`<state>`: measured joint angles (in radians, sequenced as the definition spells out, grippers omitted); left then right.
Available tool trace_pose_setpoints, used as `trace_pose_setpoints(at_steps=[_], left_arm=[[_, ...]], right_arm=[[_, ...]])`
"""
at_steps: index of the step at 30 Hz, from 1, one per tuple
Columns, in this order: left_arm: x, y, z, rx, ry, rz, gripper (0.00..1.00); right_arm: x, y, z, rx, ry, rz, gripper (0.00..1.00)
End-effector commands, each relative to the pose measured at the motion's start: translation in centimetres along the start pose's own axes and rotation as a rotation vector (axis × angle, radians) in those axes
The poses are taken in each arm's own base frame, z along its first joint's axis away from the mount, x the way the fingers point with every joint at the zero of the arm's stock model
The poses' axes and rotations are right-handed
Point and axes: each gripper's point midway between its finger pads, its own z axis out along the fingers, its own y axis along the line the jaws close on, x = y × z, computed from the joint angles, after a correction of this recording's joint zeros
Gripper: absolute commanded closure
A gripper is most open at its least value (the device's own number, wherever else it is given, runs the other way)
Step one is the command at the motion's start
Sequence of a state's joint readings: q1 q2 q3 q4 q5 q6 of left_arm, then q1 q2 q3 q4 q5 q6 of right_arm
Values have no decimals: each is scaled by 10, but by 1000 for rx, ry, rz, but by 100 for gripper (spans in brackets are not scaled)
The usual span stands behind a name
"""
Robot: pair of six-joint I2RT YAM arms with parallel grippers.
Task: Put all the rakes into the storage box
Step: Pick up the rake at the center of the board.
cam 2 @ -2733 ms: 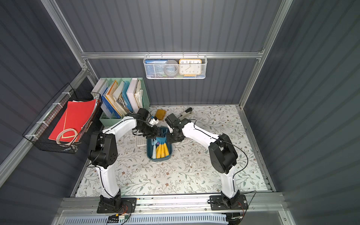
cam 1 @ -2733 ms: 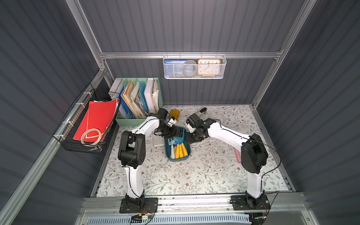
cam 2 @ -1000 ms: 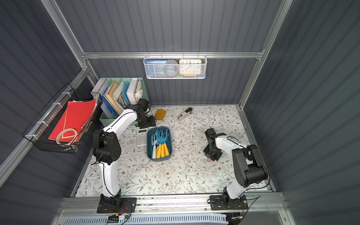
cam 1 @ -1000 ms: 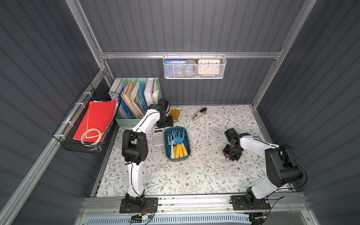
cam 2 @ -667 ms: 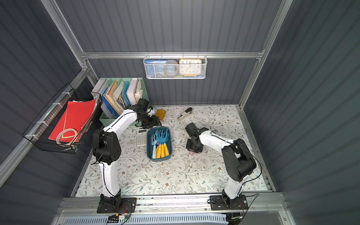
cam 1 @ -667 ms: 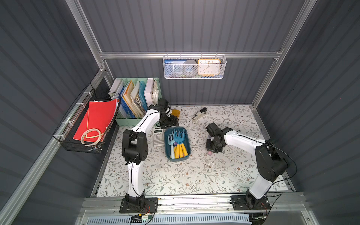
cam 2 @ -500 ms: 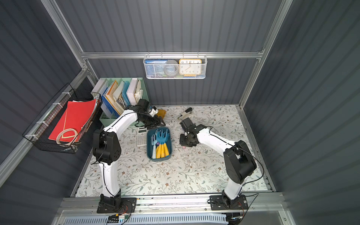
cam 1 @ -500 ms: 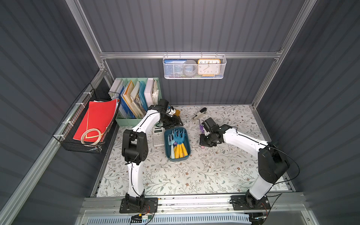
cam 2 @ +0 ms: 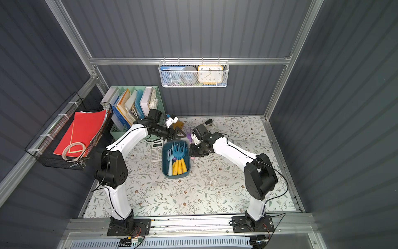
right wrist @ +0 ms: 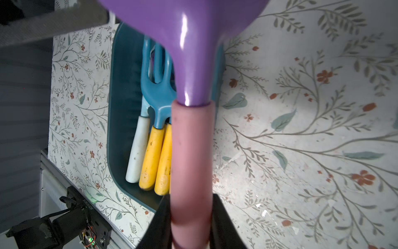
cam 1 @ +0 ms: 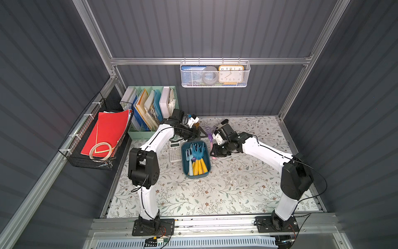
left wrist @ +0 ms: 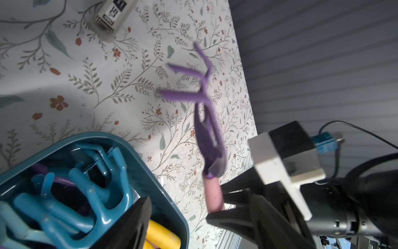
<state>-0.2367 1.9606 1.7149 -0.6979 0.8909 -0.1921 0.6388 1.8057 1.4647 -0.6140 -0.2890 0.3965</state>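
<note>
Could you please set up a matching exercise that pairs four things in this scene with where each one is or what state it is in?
Things:
1. rake
2. storage box
3. calculator
4. clock

Places or states:
A. inside the white wire basket hung on the back wall
B. gripped by its pink handle in the right gripper
C. lying flat on the mat right beside the storage box
D. holding blue-headed tools with yellow handles

Pairs: 1-B, 2-D, 3-C, 4-A
</note>
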Motion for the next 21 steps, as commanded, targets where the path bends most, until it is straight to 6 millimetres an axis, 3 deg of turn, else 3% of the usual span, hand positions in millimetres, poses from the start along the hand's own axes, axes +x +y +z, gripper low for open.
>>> trace_pose_setpoints(at_steps=[1, 5, 7, 9, 11, 14, 18, 21], left_arm=[[-2, -15, -7, 56, -13, 58, 22], [-3, -5, -2, 26, -11, 36, 31], [-2, 6, 1, -13, -3, 15, 54], [1, 23, 5, -76, 11, -17, 85], [7, 36, 7, -125, 30, -45, 100], [16, 51, 7, -184, 60, -82, 100], [27, 61, 3, -246, 76, -82, 100], [34, 67, 0, -285, 88, -83, 100]], right_arm=[[7, 18, 3, -32, 46, -88, 100], [11, 30, 5, -51, 58, -134, 100], [12, 30, 5, -50, 60, -137, 100], [13, 29, 6, -41, 64, -134, 100], [15, 26, 8, -34, 73, -132, 100], [17, 24, 10, -23, 82, -130, 98], [16, 17, 14, 16, 83, -110, 66], [17, 12, 16, 43, 90, -108, 63]])
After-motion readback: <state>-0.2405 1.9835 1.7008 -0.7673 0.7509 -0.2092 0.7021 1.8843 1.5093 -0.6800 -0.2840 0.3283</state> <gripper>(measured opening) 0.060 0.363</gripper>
